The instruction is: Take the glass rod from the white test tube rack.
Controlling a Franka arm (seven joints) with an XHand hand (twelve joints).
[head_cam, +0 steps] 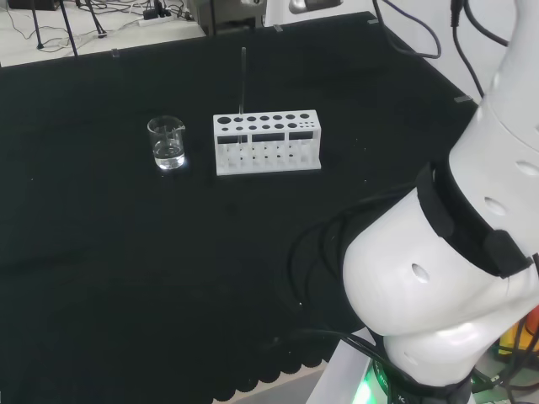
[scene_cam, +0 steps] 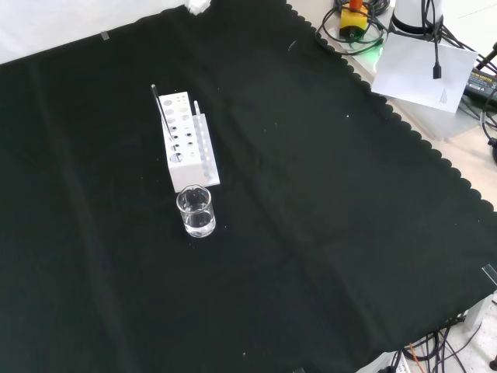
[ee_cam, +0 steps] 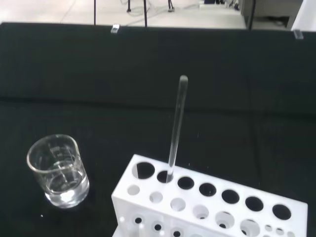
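Note:
A white test tube rack (head_cam: 267,141) (scene_cam: 186,140) (ee_cam: 207,202) stands on the black cloth. A thin clear glass rod (head_cam: 242,80) (scene_cam: 165,124) (ee_cam: 177,129) stands upright in a hole of the back row near the rack's left end in the head view. In the wrist view the rod rises from the second large hole, and the rack lies close below the camera.
A small glass beaker (head_cam: 167,141) (scene_cam: 195,210) (ee_cam: 58,169) with a little clear liquid stands just left of the rack in the head view. The arm's white links (head_cam: 455,252) fill the head view's right. Cables and gear (scene_cam: 365,23) lie past the cloth's scalloped edge.

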